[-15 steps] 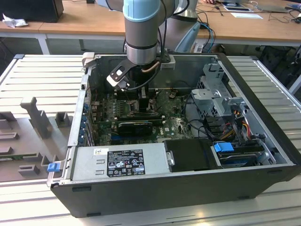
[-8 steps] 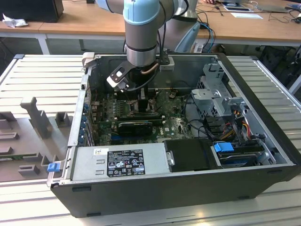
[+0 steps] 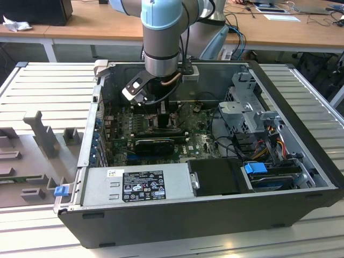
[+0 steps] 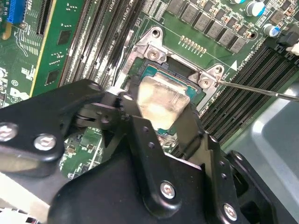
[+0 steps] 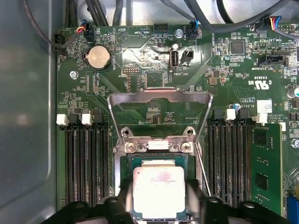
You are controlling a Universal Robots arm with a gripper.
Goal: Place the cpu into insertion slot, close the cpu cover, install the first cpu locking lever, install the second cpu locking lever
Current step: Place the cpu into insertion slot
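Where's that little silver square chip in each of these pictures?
Exterior view: under the end effector, inside the case.
First wrist view: cpu gripped over the socket.
Second wrist view: cpu, same grip.
Shared landmark in both wrist views: the two-screw silver bracket beside it.

Open computer case [image 3: 293,115] laid on slatted grey tabletop [image 3: 54,86]. Power supply [image 3: 137,185] noted along its near edge. Coin battery [image 5: 98,57] seen mounted on green board [image 5: 140,60], black memory slots [image 5: 86,163] nearby. Grey fixture blocks [image 3: 43,134] set at the exterior view's left.
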